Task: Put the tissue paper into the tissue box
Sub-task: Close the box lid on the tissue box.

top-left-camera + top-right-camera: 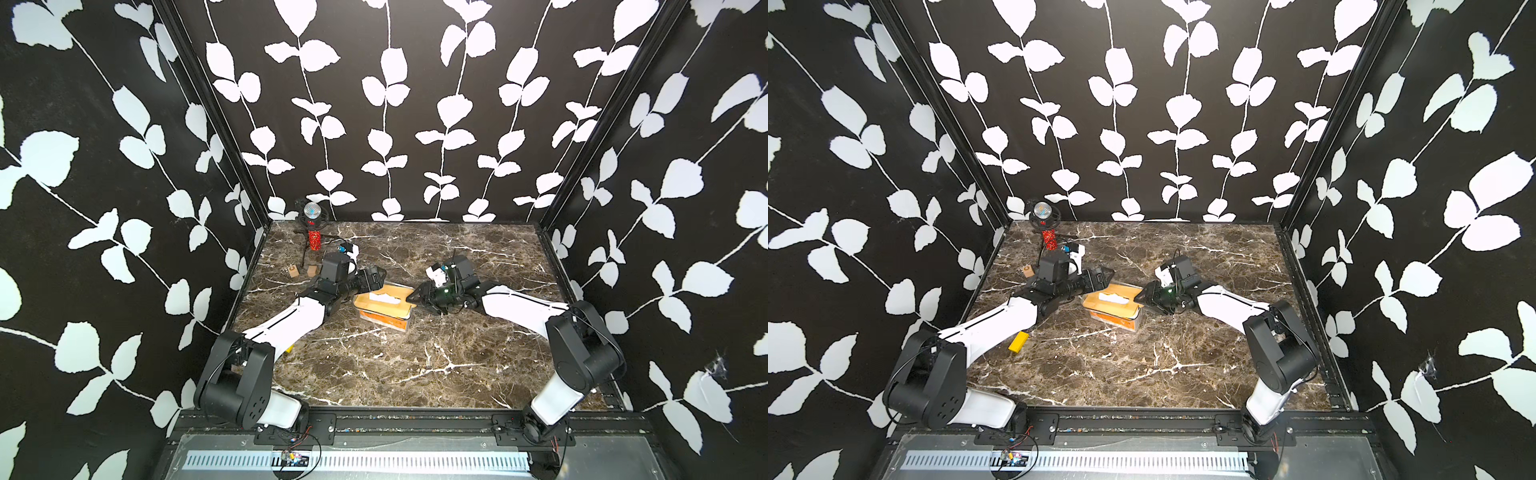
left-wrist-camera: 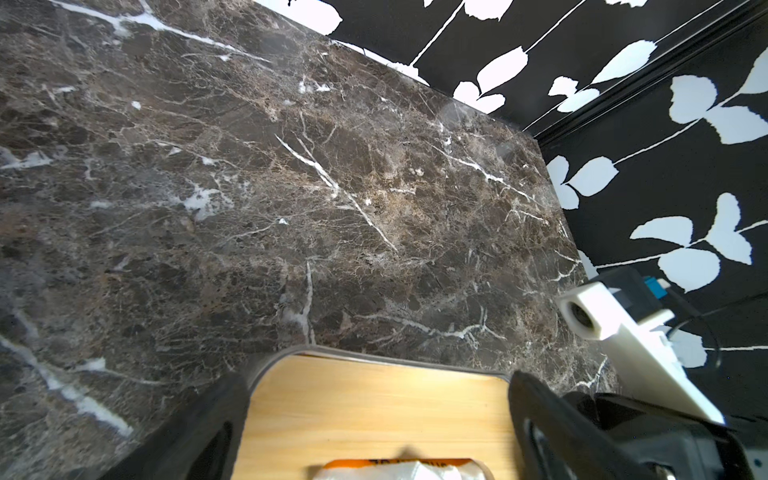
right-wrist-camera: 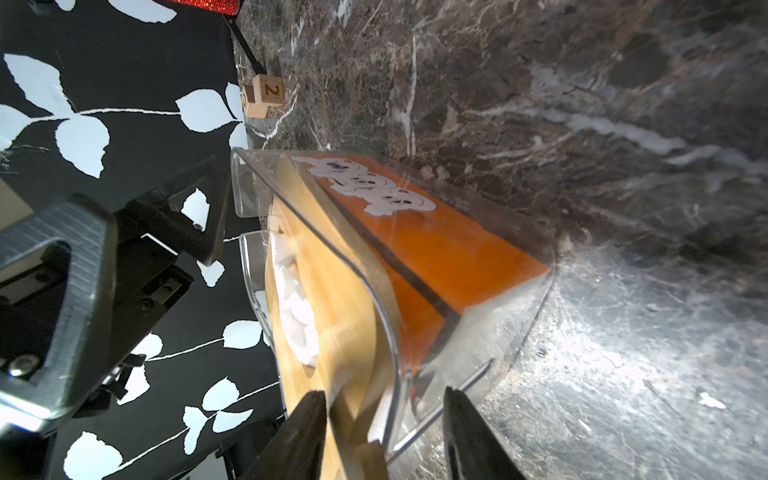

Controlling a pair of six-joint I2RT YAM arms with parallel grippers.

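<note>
We are seeing the left gripper (image 2: 376, 380) spreading its black jaws wide over the left end of the smooth light bamboo lid (image 2: 415, 424). The right gripper (image 3: 382, 395), jaws half parted, is straddling the lid's right edge and the end wall of the clear plastic rectangular tissue box (image 3: 490, 332). Whether it is pinching, we cannot tell. The soft orange-and-white tissue paper pack (image 3: 436, 249) is lying inside the box. A crumpled white sheet (image 1: 380, 296) is poking through the lid's slot. The box is sitting mid-table on veined brown marble (image 1: 415, 365).

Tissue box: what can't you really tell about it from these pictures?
- Text on the tissue paper: cut off by the left wrist view's edge, too small in both top views.
- Whether the lid sits flush: left gripper and right gripper cover its ends in both top views.
- Right gripper's contact: blurred, right wrist view.
</note>
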